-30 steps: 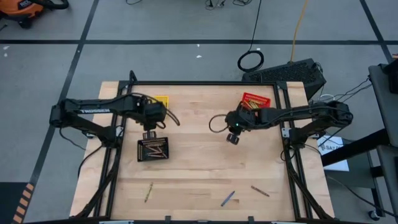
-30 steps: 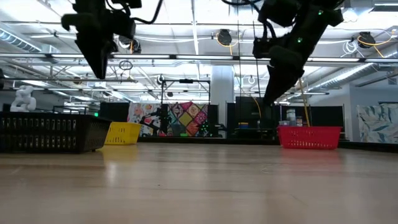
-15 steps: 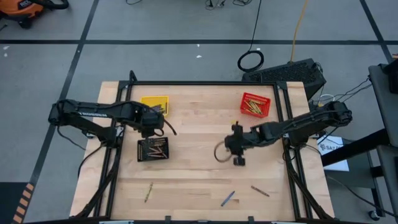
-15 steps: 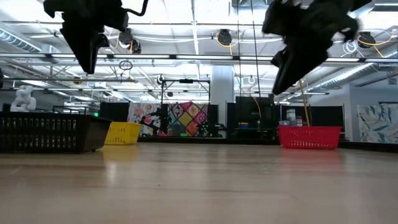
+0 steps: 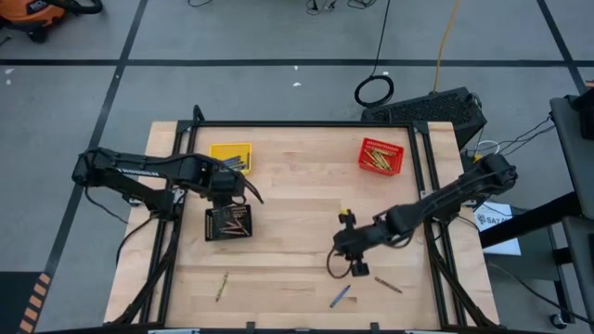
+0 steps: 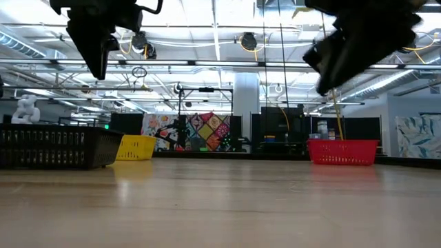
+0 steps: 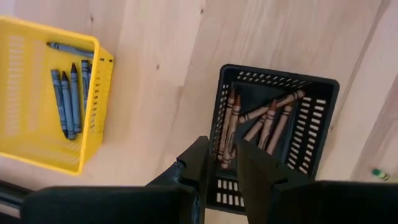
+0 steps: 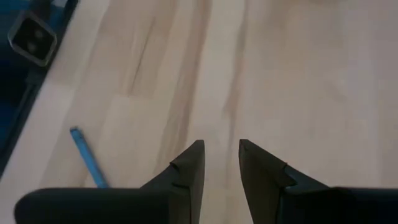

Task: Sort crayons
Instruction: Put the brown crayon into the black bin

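Two dark arms hang above a bare wooden desk (image 6: 220, 207) — the left pincer (image 6: 98, 58) at upper left, the right pincer (image 6: 329, 79) at upper right, tilted; a black mesh basket (image 6: 58, 148) stands at the left edge, a yellow basket (image 6: 136, 147) just behind it, a red basket (image 6: 342, 152) far right; beyond, a workshop with ceiling beams and a patchwork panel (image 6: 200, 132).

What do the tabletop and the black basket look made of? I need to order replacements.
The tabletop looks like pale wood planks with a smooth sealed finish: grain lines and board seams show in both wrist views. The black basket looks like moulded plastic, matte, its walls pierced with even rows of slots; painted metal can't be ruled out.
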You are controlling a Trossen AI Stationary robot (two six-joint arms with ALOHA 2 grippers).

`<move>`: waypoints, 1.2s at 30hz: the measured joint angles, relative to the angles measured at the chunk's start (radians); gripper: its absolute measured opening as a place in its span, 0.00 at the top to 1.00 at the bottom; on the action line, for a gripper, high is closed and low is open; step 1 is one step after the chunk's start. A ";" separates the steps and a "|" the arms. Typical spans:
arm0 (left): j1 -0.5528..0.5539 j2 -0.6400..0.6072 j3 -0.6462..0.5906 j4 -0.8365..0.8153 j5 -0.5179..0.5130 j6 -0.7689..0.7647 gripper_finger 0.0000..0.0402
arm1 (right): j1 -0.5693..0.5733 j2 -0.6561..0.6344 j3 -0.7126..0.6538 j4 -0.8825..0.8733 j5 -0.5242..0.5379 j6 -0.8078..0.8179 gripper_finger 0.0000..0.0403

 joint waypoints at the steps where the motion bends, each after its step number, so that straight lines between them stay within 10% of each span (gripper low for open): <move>1: -0.003 0.000 0.000 -0.002 0.003 -0.017 0.81 | 0.012 0.020 0.000 0.003 -0.001 0.004 0.78; 36: -0.135 0.000 0.000 0.000 -0.009 -0.140 0.81 | 0.344 0.082 0.001 -0.296 -0.135 0.981 0.78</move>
